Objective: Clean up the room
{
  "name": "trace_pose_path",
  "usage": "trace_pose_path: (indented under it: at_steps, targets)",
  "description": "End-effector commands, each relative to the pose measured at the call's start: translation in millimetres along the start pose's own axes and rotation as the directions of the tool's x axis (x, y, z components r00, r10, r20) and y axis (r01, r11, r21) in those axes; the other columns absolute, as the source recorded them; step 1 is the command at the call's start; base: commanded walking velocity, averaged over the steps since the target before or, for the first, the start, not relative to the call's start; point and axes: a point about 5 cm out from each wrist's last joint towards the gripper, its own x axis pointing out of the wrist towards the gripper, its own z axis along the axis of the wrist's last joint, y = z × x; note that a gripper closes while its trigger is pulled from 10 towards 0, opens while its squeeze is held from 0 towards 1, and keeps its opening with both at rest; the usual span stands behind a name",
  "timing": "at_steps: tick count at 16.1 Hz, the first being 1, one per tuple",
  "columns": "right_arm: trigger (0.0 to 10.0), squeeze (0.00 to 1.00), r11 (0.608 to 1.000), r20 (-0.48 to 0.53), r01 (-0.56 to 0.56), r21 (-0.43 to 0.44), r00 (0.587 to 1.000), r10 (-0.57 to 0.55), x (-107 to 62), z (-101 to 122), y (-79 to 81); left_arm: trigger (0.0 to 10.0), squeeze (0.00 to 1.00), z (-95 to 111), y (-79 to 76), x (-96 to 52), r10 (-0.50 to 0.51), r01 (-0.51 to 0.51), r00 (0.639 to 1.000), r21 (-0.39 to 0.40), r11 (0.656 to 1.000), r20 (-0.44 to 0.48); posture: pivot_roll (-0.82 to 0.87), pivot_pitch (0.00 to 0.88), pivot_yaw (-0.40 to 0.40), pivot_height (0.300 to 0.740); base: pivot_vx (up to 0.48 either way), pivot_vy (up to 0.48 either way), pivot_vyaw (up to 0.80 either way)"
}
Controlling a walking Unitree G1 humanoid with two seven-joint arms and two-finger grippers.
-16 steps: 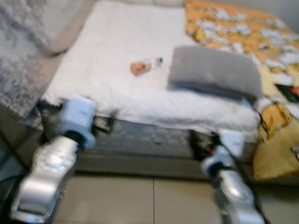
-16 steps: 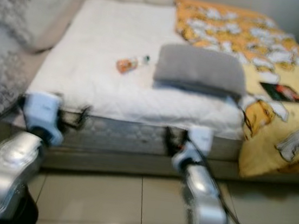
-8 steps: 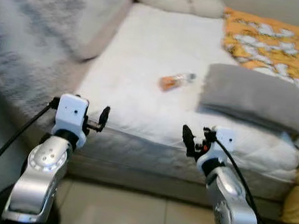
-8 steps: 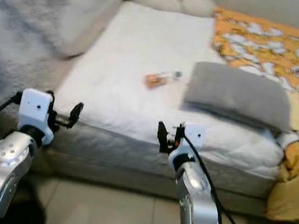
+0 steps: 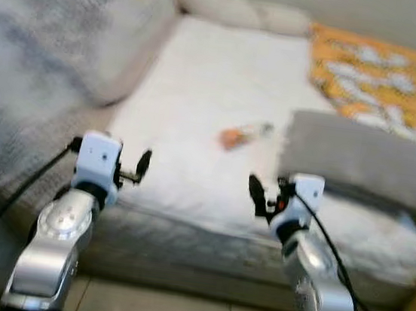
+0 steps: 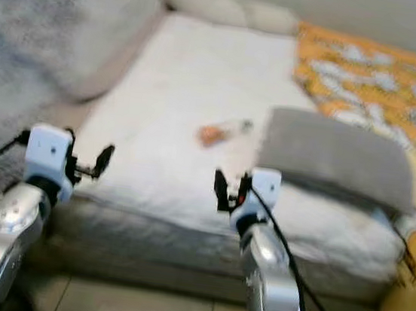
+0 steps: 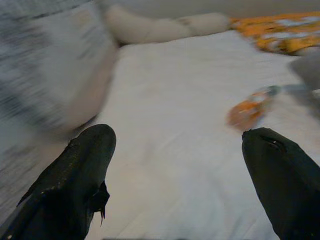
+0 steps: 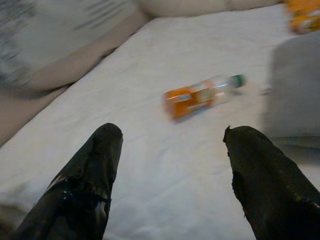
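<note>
Lying on the white bed (image 5: 198, 109): one orange-labelled bottle (image 8: 200, 95), on its side, long axis slanting toward the grey pillow (image 5: 360, 155). Right end effector (image 8: 170, 180), fingers apart, probably nearer, bottle straight ahead; left end effector (image 7: 175, 185) likewise spread, bottle off to its right.

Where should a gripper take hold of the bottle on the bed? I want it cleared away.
Probably across the orange-labelled middle of the bottle, coming from the bed's near edge with the open right gripper. It lies flat on the white sheet, its green cap toward the grey pillow, so the fingers can straddle its long body.
</note>
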Motion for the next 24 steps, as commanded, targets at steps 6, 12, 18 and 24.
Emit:
trace_pose_path:
  at_steps: [6, 12, 18, 24]
  targets:
    - [10.0, 0.00, 0.999, 0.002, 0.043, -0.018, 0.999, -0.043, -5.6, 1, -12.9, 10.0, 0.18, 3, -9.4, 1.0, -0.044, 0.044, 0.999, 0.003, 0.999, 0.015, 0.07, 0.000, -0.044, 0.740, 0.386, 0.000, -0.27]
    - [10.0, 0.00, 0.999, 0.003, 0.053, -0.012, 0.999, -0.053, -8.0, 0, -13.5, 10.0, 0.18, 2, -8.7, 0.4, -0.059, 0.059, 0.998, 0.011, 0.998, 0.008, 0.06, 0.000, -0.035, 0.740, 0.380, 0.000, -0.47]
    - [10.0, 0.00, 0.998, 0.013, 0.069, -0.002, 0.998, -0.069, -10.3, 1, -16.2, 10.0, 0.18, -1, -10.0, 2.0, -0.133, 0.133, 0.991, -0.002, 0.991, -0.004, 0.05, 0.000, -0.025, 0.740, 0.296, 0.000, -0.13]
    - [10.0, 0.00, 0.998, 0.023, 0.058, 0.003, 0.998, -0.058, -12.6, 2, -14.4, 10.0, 0.19, -8, -3.1, 3.2, -0.146, 0.147, 0.988, 0.021, 0.989, -0.047, 0.04, 0.000, -0.014, 0.740, 0.000, 0.000, 0.00]
